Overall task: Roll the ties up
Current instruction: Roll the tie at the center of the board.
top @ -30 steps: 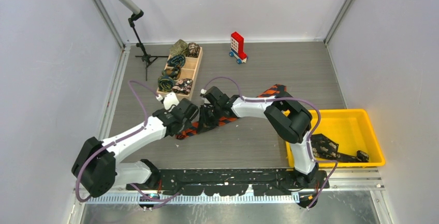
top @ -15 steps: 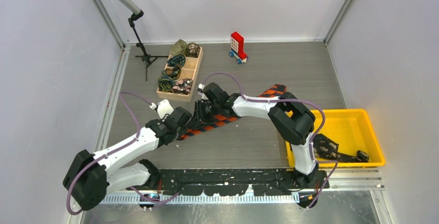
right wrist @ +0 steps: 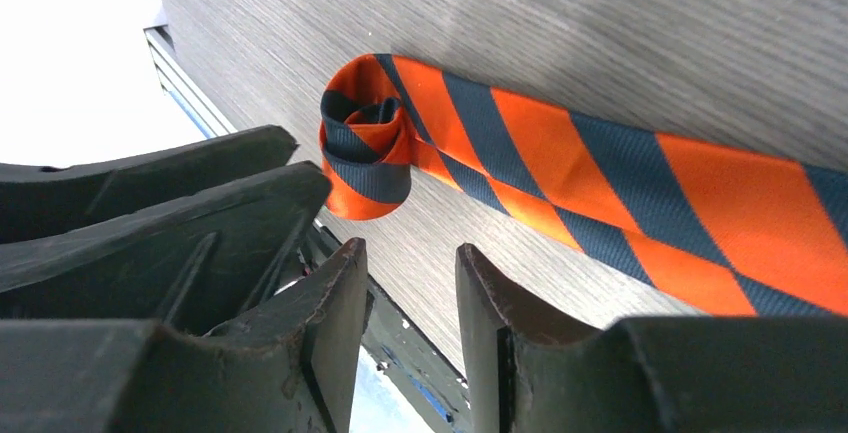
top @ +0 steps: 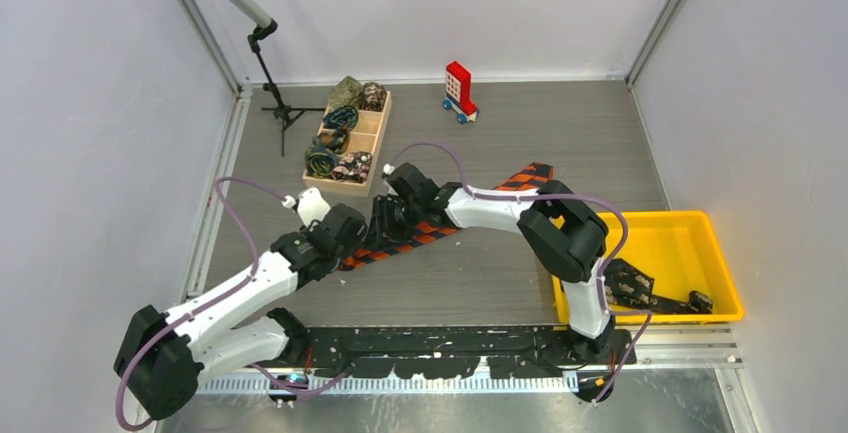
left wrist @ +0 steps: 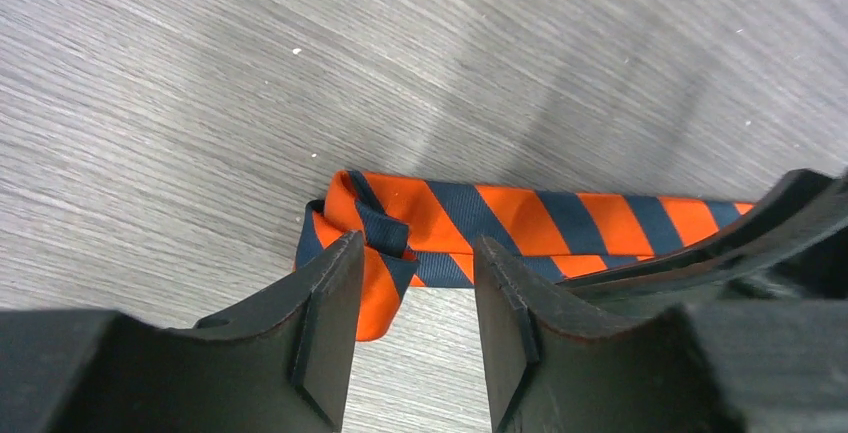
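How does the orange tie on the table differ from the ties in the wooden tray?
The orange tie lies mostly flat, only its narrow end curled; the tray ties are fully rolled coils. The orange tie is bright with dark bands; the tray ties are dark green or floral. Both are fabric.

The top camera looks steeply down from behind; both wrist cameras closely share the tie (left wrist: 560, 223).

left gripper (left wrist: 415, 253) slightly parted | right gripper (right wrist: 411, 256) slightly parted
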`<move>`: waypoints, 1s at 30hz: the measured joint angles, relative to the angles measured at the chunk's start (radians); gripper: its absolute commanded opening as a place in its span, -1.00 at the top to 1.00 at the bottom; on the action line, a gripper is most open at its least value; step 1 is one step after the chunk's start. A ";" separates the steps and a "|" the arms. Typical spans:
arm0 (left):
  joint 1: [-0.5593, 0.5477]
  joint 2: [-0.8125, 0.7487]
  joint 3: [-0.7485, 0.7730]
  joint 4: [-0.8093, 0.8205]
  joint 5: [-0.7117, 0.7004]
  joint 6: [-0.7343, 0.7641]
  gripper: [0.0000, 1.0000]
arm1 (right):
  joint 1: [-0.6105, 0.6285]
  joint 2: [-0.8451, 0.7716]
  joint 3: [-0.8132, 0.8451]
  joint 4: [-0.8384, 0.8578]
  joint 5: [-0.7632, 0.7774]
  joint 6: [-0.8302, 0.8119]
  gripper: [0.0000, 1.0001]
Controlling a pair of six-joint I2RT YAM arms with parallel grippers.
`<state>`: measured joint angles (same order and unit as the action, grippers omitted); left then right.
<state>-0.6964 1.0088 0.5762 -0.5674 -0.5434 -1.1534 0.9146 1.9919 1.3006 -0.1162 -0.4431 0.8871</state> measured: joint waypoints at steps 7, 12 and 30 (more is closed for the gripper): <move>-0.001 -0.113 0.021 -0.080 -0.047 0.037 0.02 | 0.050 -0.002 0.026 -0.039 0.073 0.063 -0.12; -0.002 -0.195 0.026 -0.157 -0.087 0.063 0.02 | 0.087 -0.002 0.083 -0.072 0.130 0.092 -0.24; -0.002 -0.391 0.093 -0.437 -0.220 0.115 0.03 | 0.165 0.119 0.323 -0.293 0.297 0.077 -0.08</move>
<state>-0.6979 0.6174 0.6693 -1.0046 -0.7635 -1.0386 1.0798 2.1109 1.6238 -0.4088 -0.1463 0.9646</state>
